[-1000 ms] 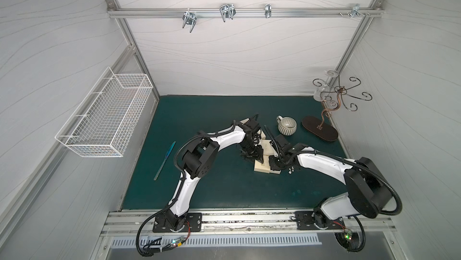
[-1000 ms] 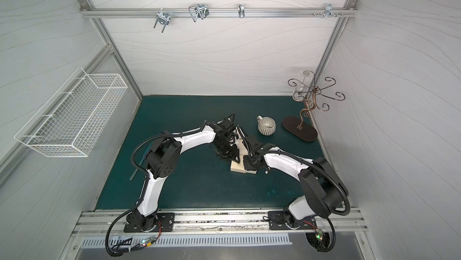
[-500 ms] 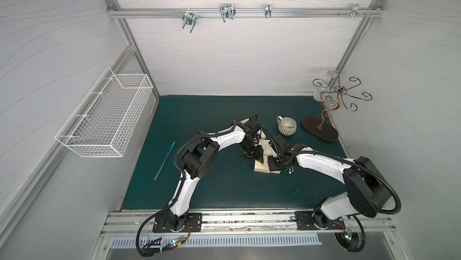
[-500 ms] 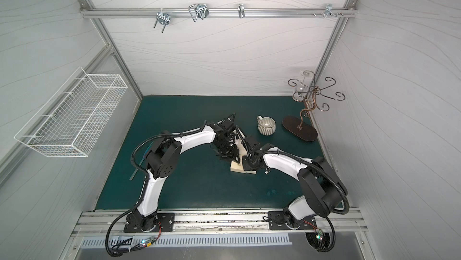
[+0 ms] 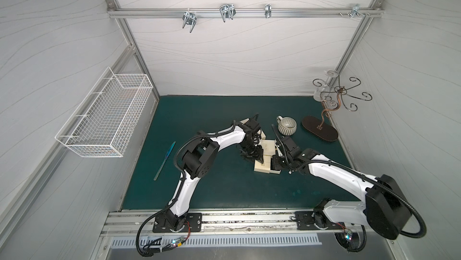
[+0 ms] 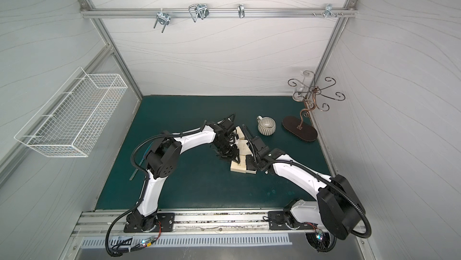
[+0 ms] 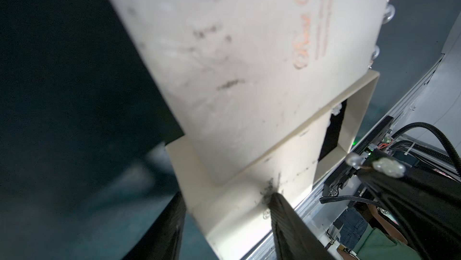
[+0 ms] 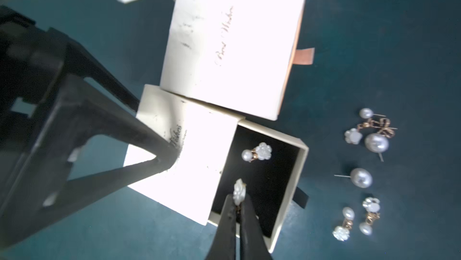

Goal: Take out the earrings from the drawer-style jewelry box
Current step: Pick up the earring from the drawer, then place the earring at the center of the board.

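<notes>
Your right claw (image 8: 238, 202) is clenched on one earring (image 8: 239, 191) above the open drawer (image 8: 299, 169) of the jewelry box (image 8: 194, 171). A second earring (image 8: 258, 152) lies inside, and the other earrings (image 8: 361, 179) lie on the dark green mat (image 5: 224, 189) just beside it. Your left claw (image 7: 228, 196) straddles the box, one fingertip (image 8: 166, 159) on its top; whether it clamps, you cannot tell. White panelled walls (image 5: 237, 59) enclose the mat, a wire basket (image 5: 107, 119) on one.

Overhead stereo pair (wrist cameras close)
</notes>
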